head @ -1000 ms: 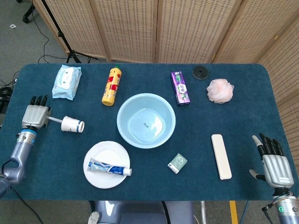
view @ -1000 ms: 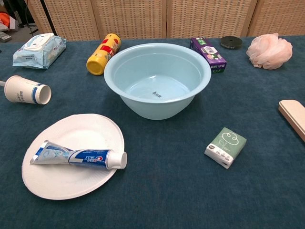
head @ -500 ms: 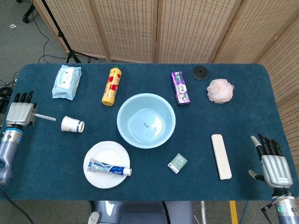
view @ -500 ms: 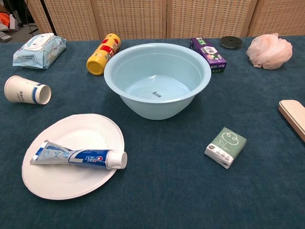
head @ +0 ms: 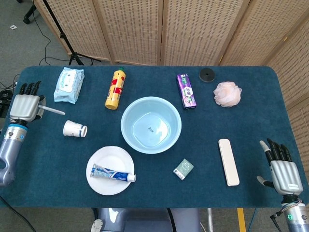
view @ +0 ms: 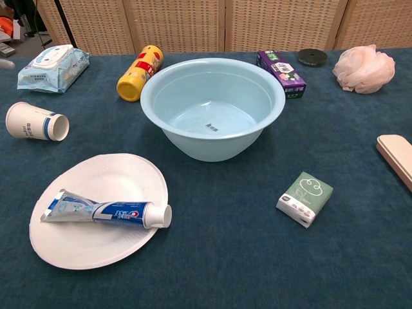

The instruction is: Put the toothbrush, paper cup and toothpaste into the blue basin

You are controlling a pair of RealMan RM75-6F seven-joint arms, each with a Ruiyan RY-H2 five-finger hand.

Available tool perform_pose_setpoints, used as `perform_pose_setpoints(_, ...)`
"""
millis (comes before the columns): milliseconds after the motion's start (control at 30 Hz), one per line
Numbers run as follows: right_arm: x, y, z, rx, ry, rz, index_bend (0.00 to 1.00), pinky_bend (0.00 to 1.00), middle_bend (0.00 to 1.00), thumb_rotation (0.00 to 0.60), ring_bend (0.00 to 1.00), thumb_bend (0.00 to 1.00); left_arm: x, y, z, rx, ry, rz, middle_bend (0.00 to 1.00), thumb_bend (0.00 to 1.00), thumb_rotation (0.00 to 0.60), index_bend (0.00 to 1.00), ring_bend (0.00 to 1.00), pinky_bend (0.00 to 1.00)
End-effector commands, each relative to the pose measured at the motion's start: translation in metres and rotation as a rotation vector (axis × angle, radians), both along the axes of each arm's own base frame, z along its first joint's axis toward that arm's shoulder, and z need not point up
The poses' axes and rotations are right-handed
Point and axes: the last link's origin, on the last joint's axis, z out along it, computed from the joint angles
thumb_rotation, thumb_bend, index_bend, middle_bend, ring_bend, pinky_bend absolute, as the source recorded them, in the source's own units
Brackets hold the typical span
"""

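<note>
My left hand (head: 24, 107) now grips the toothbrush (head: 52, 110), lifted clear of the paper cup (head: 75, 129); blue basin (head: 151, 124) is next. Right hand (head: 284, 171) stays released.

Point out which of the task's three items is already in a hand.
The toothbrush, gripped by the left hand; the paper cup and toothpaste lie untouched.

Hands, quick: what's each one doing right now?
Left hand: holding the toothbrush.
Right hand: open, holding nothing.
</note>
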Motion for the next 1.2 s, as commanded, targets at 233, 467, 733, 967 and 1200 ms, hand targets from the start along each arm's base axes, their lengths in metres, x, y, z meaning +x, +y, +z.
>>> perform_pose_setpoints(233, -0.002, 0.000, 0.010, -0.024, -0.036, -0.005, 0.00, 0.00, 0.00, 0.600, 0.00, 0.10, 0.097, 0.012, -0.005, -0.022, -0.079, -0.133, 0.02, 0.43, 0.600, 0.67, 0.00, 0.03)
perform_pose_setpoints(467, -0.008, -0.001, 0.017, -0.034, -0.076, -0.022, 0.00, 0.00, 0.00, 0.600, 0.00, 0.10, 0.165, 0.008, -0.049, -0.120, -0.118, -0.231, 0.02, 0.43, 0.600, 0.67, 0.00, 0.03)
perform_pose_setpoints(733, -0.014, -0.002, 0.023, -0.035, -0.123, -0.034, 0.00, 0.00, 0.00, 0.600, 0.00, 0.10, 0.249, 0.003, -0.108, -0.227, -0.132, -0.355, 0.02, 0.43, 0.600, 0.67, 0.00, 0.03)
perform_pose_setpoints(967, -0.022, -0.004, 0.031, -0.055, -0.156, -0.053, 0.00, 0.00, 0.00, 0.600, 0.00, 0.10, 0.295, -0.003, -0.157, -0.293, -0.125, -0.406, 0.02, 0.43, 0.600, 0.67, 0.00, 0.03)
perform_pose_setpoints(1200, -0.030, -0.004, 0.040, -0.092, -0.169, -0.073, 0.00, 0.00, 0.00, 0.600, 0.00, 0.10, 0.305, -0.004, -0.183, -0.322, -0.112, -0.397, 0.02, 0.39, 0.600, 0.58, 0.00, 0.03)
